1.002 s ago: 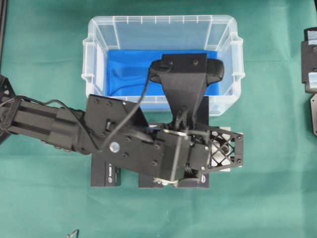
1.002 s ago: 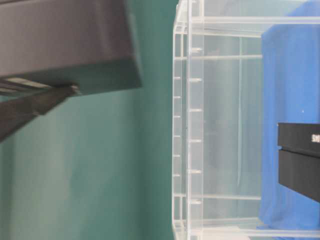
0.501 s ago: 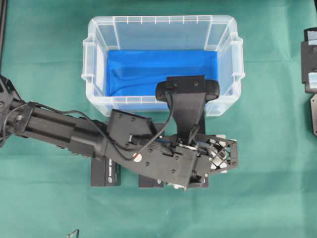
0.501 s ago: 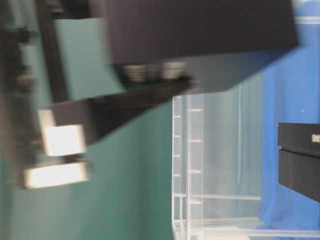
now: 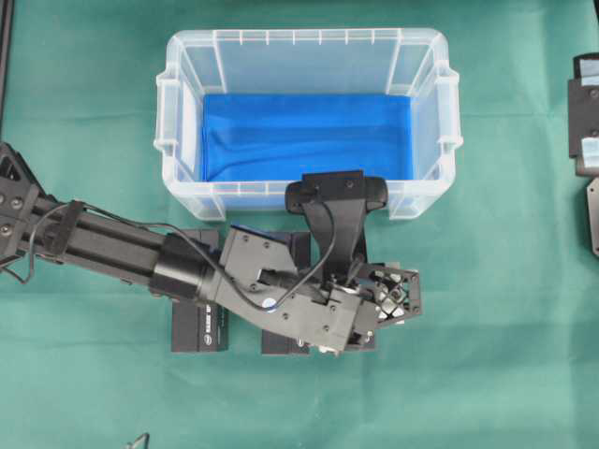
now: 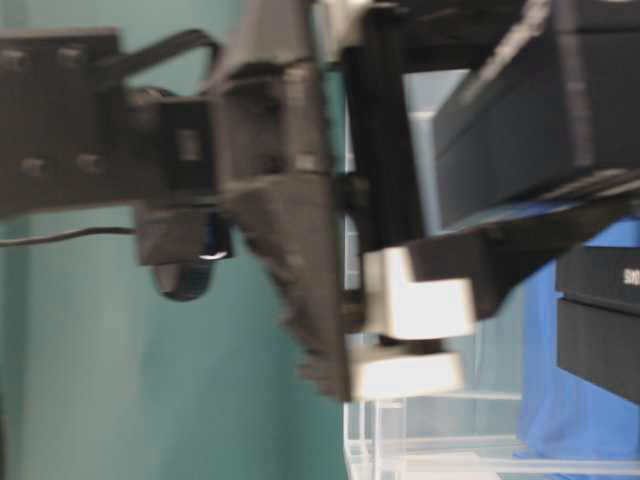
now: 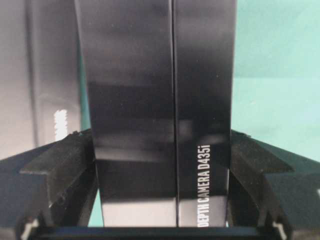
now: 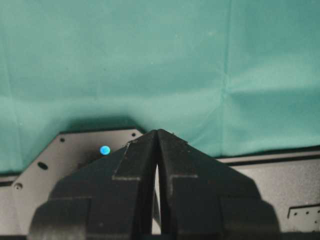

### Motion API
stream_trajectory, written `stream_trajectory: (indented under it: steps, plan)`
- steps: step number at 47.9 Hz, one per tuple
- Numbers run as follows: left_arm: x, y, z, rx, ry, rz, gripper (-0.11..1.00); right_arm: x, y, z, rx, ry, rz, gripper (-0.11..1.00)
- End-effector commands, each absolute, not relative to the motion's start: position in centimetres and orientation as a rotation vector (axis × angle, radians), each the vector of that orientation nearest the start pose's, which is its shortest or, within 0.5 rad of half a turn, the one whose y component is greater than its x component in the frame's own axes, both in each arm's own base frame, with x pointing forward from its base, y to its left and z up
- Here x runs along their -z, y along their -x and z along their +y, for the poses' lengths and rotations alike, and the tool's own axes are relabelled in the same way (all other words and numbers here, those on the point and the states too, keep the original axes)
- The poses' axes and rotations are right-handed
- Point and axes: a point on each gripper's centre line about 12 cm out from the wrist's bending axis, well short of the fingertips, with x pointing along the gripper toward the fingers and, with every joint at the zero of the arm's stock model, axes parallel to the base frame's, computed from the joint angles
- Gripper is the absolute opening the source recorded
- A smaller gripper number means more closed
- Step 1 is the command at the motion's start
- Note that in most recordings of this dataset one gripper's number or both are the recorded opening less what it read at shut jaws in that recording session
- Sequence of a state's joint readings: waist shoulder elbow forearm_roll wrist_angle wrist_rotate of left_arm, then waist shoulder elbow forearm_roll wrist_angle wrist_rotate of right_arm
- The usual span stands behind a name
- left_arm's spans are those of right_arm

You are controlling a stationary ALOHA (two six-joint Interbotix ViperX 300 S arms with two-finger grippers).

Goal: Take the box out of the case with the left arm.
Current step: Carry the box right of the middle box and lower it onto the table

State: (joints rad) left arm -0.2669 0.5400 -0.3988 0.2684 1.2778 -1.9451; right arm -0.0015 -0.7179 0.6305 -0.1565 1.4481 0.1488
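Note:
The box [image 7: 150, 100] is black and long, printed "DEPTH CAMERA D435i". My left gripper [image 7: 160, 142] is shut on it, one finger [image 7: 65, 160] against each long side. In the overhead view that gripper [image 5: 379, 304] sits just in front of the case [image 5: 304, 37] and covers the box. The case is a clear tub holding only its blue cloth [image 5: 309, 136]. The table-level view shows the box [image 6: 540, 110] in the jaws, close before the case wall [image 6: 400, 440]. My right gripper [image 8: 157, 132] is shut and holds nothing, well above the green cloth.
Two more black boxes lie on the green table in front of the case, one at the left [image 5: 198, 327] and one beside it [image 5: 284, 341]. The right arm's base parts [image 5: 585, 112] stand at the right edge.
My left arm has come almost straight down over the table in front of the case, with the box still in its jaws. The right gripper has not moved.

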Motion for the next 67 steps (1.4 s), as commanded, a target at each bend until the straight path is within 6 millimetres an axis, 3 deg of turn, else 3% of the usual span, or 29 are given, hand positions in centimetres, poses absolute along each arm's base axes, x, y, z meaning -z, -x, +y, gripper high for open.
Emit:
stream_trajectory:
  steps: [1, 16, 60, 67]
  plan:
    - [-22.5, -51.2, -10.3, -1.099, 1.242, 0.816, 0.61, -30.6, -17.1, -1.9, 0.22, -0.009, 1.335, 0.02]
    - [-20.5, -52.6, -10.1, -1.047, 1.255, 0.802, 0.61, -30.4, -17.1, -1.8, 0.219, -0.007, 1.343, 0.02]
    - [-20.4, -52.5, -10.8, -1.013, 1.279, 0.85, 0.62, -30.4, -17.0, -1.8, 0.218, -0.006, 1.344, 0.02]
    - [-20.6, -52.6, -10.8, -1.008, 1.284, 0.847, 0.66, -30.4, -17.1, -1.9, 0.219, -0.007, 1.343, 0.02]
